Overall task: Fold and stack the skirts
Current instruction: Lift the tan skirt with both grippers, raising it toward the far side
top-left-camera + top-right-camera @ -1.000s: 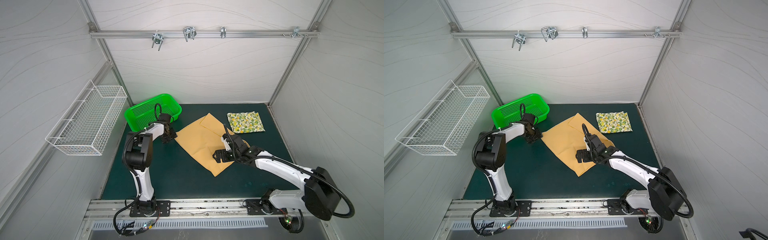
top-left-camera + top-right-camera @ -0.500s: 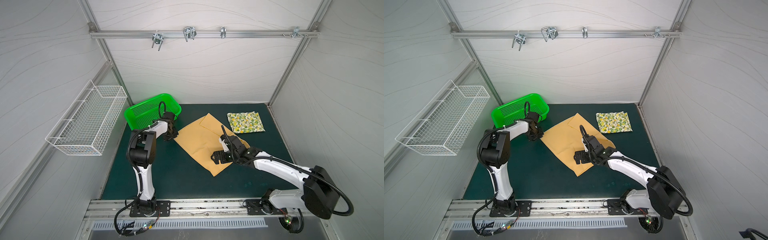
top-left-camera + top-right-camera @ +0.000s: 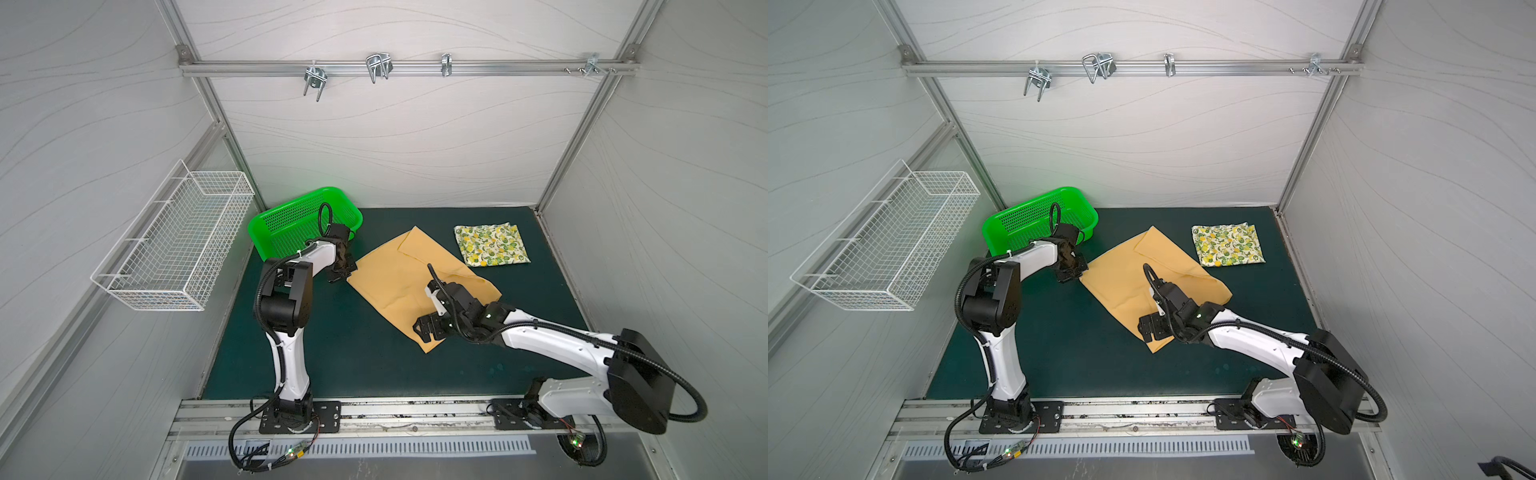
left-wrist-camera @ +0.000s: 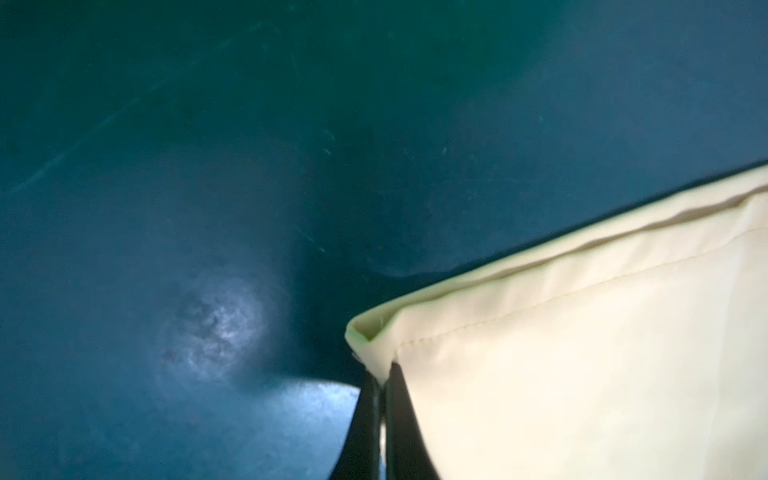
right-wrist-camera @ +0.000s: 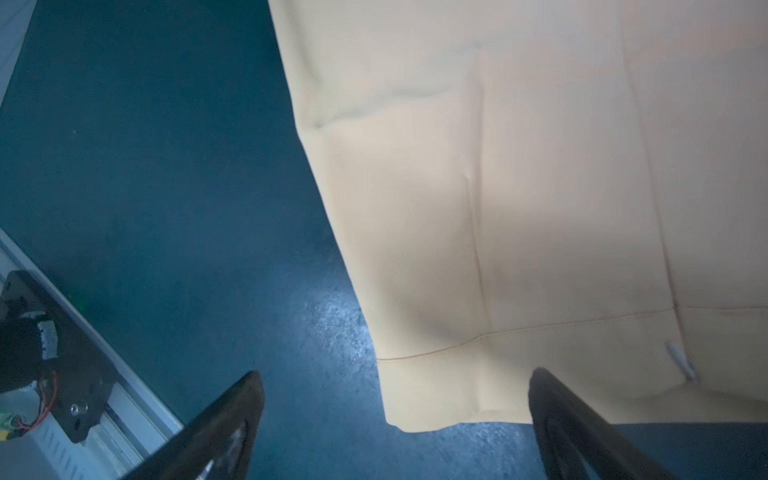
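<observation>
Left gripper (image 4: 384,374) pinches the mustard skirt (image 3: 399,286) corner beside the green basket (image 3: 286,224). Right gripper (image 5: 395,374) stands wide over its near corner; the lemon-print skirt (image 3: 490,245) lies apart.

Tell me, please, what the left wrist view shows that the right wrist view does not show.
Only the left wrist view: the left gripper, shut on a stitched corner of the plain mustard yellow cloth skirt.
Only the right wrist view: the right gripper, wide open, one finger over the dark green table mat, one over the skirt's hem; also the black base plate and metal rail.
Both: the skirt lying on the mat.
</observation>
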Available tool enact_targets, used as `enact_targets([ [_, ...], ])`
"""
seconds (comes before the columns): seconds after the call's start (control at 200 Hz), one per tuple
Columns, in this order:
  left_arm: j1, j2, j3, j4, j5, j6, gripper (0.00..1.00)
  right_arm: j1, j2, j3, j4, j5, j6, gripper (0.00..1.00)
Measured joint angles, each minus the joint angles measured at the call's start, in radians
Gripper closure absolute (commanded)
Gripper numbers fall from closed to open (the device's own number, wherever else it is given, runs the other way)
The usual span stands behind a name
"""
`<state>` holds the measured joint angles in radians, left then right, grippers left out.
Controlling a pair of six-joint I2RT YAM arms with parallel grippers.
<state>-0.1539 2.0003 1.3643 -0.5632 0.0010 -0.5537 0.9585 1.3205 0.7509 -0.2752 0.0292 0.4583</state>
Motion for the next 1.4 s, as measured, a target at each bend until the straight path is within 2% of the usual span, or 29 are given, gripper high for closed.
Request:
enact_targets([
  [0.185,0.0,-0.073,-0.005,-0.015,0.027,0.0,1.0,0.105,0.089,0.002,0.024,0.037,-0.025,0.02],
  [0.31,0.0,-0.15,-0.004,-0.025,0.045,0.0,1.0,0.166,0.166,0.017,0.028,0.068,-0.042,0.1],
  [0.64,0.0,-0.182,0.039,-0.075,0.063,0.009,1.0,0.19,0.267,0.046,0.051,0.091,-0.048,0.24],
  [0.71,0.0,-0.182,0.044,-0.084,0.064,0.01,1.0,0.19,0.28,0.057,0.051,0.098,-0.046,0.29],
  [0.78,0.0,-0.184,0.048,-0.085,0.065,0.011,1.0,0.19,0.294,0.068,0.053,0.108,-0.047,0.4],
  [1.041,0.014,-0.195,0.105,-0.121,0.068,0.026,1.0,0.19,0.319,0.079,0.066,0.138,-0.033,0.59],
  [1.186,0.027,-0.2,0.136,-0.143,0.068,0.035,1.0,0.19,0.327,0.08,0.083,0.141,-0.026,0.71],
  [1.301,0.035,-0.2,0.157,-0.163,0.072,0.041,1.0,0.19,0.332,0.079,0.095,0.142,-0.019,0.87],
  [1.401,0.039,-0.2,0.18,-0.189,0.082,0.045,1.0,0.193,0.332,0.078,0.1,0.133,-0.018,0.93],
])
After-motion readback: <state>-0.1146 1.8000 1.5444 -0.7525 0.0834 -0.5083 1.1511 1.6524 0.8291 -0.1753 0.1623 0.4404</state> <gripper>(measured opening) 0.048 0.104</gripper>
